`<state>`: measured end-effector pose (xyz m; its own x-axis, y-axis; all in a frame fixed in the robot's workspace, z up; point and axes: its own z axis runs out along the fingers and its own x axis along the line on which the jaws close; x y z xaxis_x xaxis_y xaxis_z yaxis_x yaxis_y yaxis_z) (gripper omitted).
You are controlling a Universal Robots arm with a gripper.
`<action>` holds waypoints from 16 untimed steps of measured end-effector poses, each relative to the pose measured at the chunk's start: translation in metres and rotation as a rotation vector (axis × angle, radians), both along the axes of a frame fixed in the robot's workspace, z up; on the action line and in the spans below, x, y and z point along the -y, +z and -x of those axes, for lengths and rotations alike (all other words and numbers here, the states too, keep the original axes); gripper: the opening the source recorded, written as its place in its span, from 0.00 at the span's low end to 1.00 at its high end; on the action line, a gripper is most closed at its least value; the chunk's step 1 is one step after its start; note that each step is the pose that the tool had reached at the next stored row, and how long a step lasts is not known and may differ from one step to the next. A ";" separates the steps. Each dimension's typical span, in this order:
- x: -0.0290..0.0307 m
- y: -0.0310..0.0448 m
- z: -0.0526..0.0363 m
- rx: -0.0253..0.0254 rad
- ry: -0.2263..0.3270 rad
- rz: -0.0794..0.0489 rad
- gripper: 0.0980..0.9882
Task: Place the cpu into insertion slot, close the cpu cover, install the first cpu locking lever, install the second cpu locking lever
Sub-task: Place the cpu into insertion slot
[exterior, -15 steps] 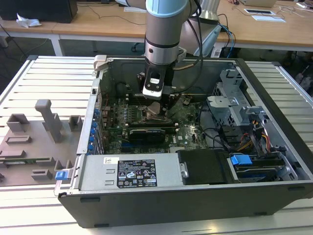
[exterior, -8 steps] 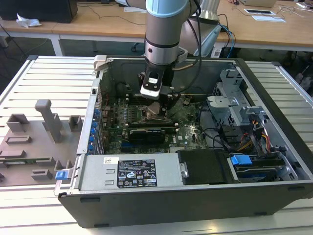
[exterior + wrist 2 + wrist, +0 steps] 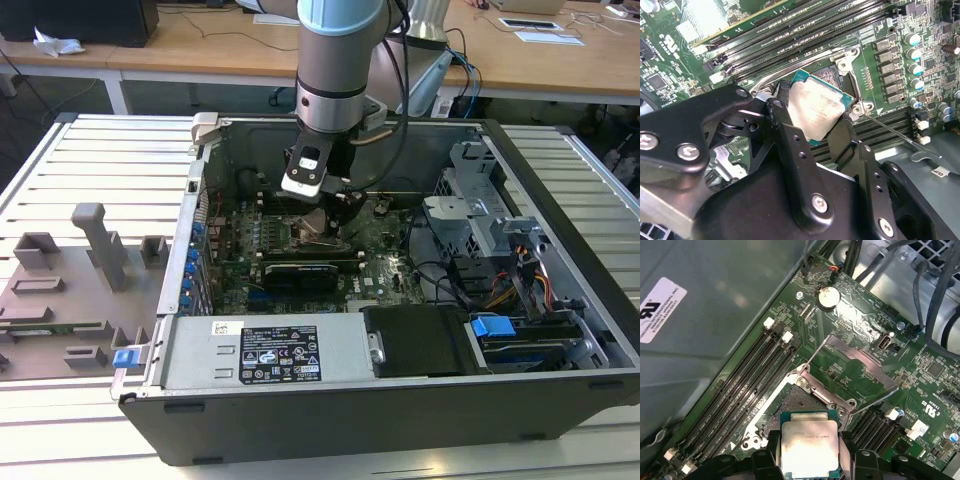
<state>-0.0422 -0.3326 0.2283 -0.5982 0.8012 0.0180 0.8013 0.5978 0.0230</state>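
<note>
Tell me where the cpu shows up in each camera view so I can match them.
Exterior view: too small to pick out; it is at the tips of the gripper, mid-case.
Second wrist view: cpu tilted between the black fingers, over the insertion slot.
First wrist view: cpu between the fingers, beside the insertion slot.
Shared landmark: the memory slots alongside the insertion slot.

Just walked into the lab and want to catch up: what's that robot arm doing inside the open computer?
The robot arm reaches into the open computer case, holding the cpu between its jaws. The chip hangs just over the insertion slot on the green motherboard and is not seated yet. The cpu cover is swung open beside the slot.
</note>
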 end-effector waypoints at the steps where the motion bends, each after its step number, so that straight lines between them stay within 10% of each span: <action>1: 0.0000 0.0000 0.0000 0.0000 -0.008 0.000 0.50; 16: 0.0000 0.0000 0.0000 0.0000 -0.118 0.000 0.50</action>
